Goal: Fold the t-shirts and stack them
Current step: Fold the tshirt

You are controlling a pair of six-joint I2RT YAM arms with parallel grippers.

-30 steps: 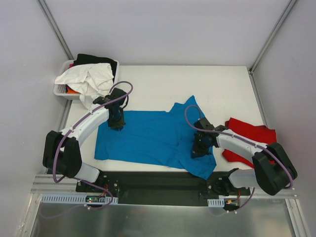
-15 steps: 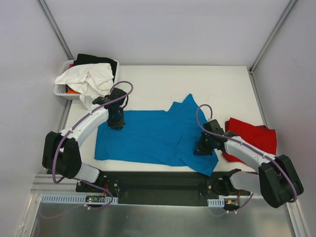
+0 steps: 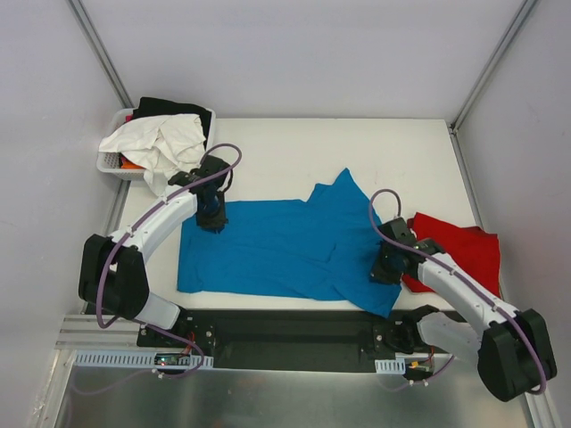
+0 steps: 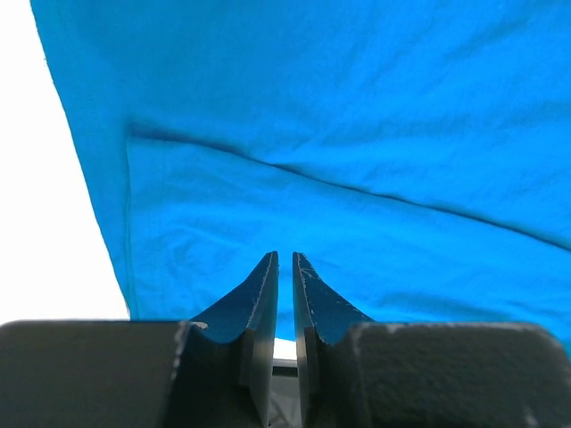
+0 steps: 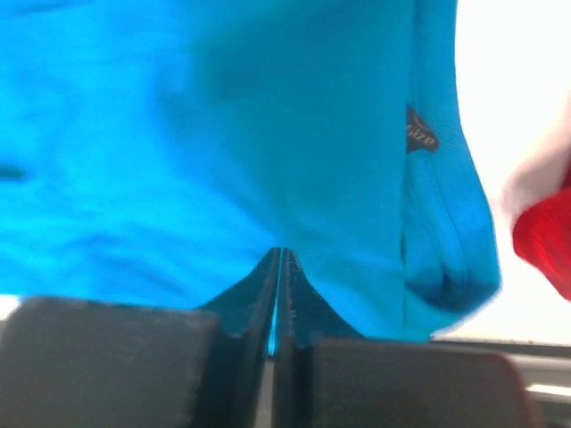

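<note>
Although the blue t-shirt lies spread flat along the near edge of the tabletop, I see no fold made in it yet. The left tool has narrow jaws, shut and empty above the shirt's far left corner. The right tool is closed and empty at its right side. The red t-shirt lies bunched at the right edge, just beside the blue one. I judge that both folds and the stacking remain.

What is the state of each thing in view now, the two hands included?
blue t-shirt: spread on the table, unfolded
red t-shirt: bunched beside it, not stacked
white garment: draped over the basket rim
black garment: heaped in the basket
left hand: shut and empty above the blue t-shirt's far edge
right hand: shut and empty at its right part
</note>
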